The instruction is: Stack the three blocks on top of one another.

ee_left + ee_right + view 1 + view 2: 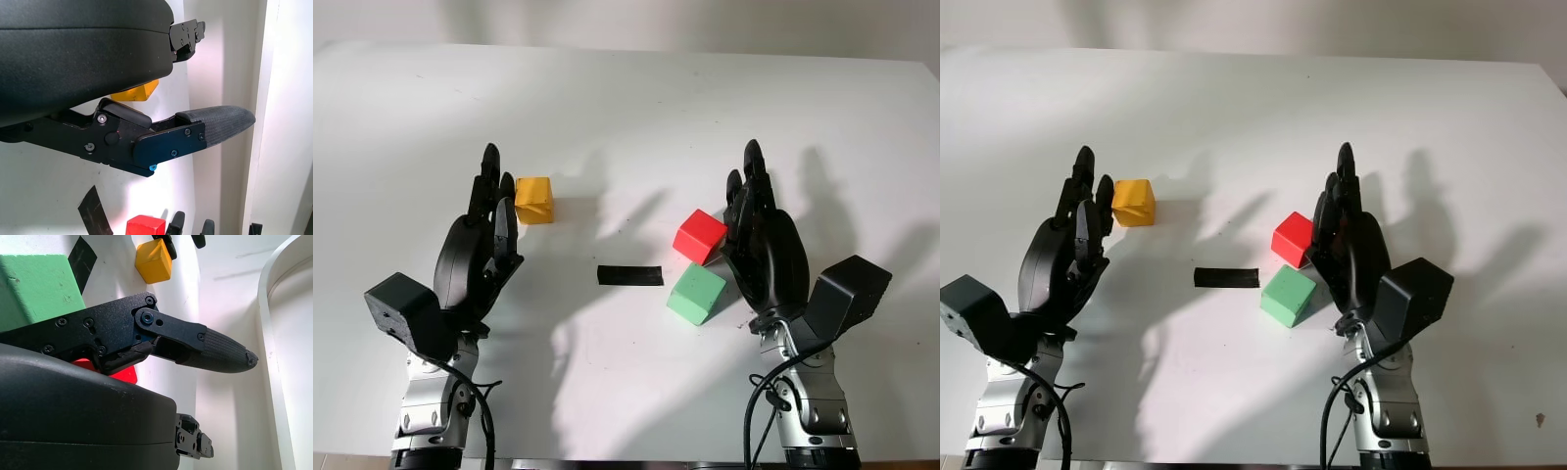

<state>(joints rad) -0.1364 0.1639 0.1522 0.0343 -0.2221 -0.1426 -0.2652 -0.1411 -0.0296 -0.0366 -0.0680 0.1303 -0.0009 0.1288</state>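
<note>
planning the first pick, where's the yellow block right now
The yellow block sits on the table's left side, just beside the open left hand, well apart from the red block.

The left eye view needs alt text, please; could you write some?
Two open black robot hands, left and right, hover over a white table. A yellow cube sits beside the left; a red cube and green cube beside the right.

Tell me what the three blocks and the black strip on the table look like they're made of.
Yellow block, red block, green block: likely soft foam, matte; plain colours, slightly rounded, uneven edges, and small scuffs on the green one in the right wrist view. Black strip: probably tape, since it lies thin and flat on the white table. Both the left hand and the right hand are open.
</note>
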